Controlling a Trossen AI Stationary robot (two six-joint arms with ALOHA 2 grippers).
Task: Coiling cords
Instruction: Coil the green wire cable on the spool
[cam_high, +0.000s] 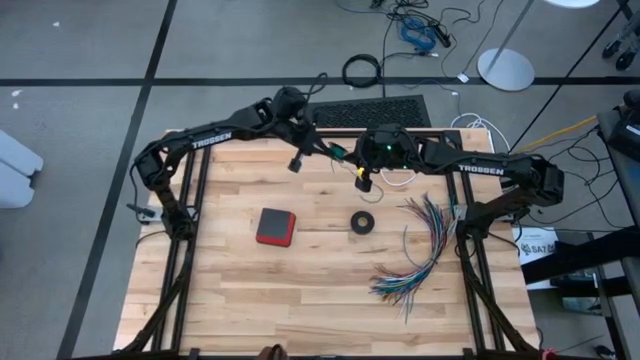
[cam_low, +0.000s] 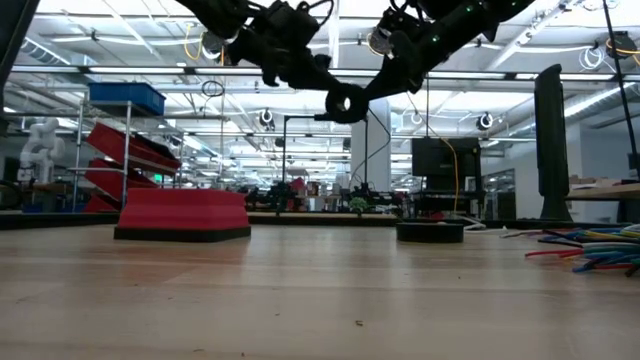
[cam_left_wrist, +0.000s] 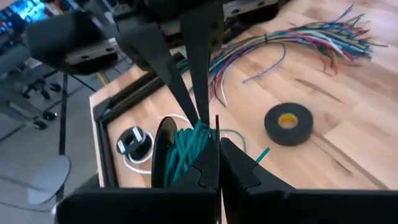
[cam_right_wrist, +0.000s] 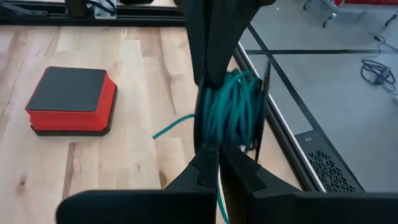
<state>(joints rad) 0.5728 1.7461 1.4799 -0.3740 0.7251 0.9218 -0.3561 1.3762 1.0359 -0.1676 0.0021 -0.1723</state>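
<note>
The teal-green cord (cam_right_wrist: 233, 109) is wound into a small coil that hangs above the table's far middle (cam_high: 338, 153), between my two grippers. My left gripper (cam_left_wrist: 217, 152) and my right gripper (cam_right_wrist: 214, 155) are both shut on it from opposite sides. A loose teal end (cam_right_wrist: 171, 127) sticks out of the coil. The white cord (cam_left_wrist: 140, 163), with its round black-and-white piece (cam_left_wrist: 132, 140), lies on the table below, near the far edge. My left gripper pinches the thin black rim at one side of the coil (cam_left_wrist: 198, 142) between its two fingers, slanting down from the table's left. The coil is lifted clear of the table. My right gripper is shut at the coil's opposite side (cam_right_wrist: 225, 138), slanting down from the table's right. The coil stands on edge between the two holds, and the loose end juts out free.
A red block with a black top (cam_high: 275, 226) lies left of centre. A black tape ring (cam_high: 362, 222) sits mid-table. A fanned bundle of multicoloured wires (cam_high: 425, 250) spreads over the right side. Bare wood lies toward the near edge.
</note>
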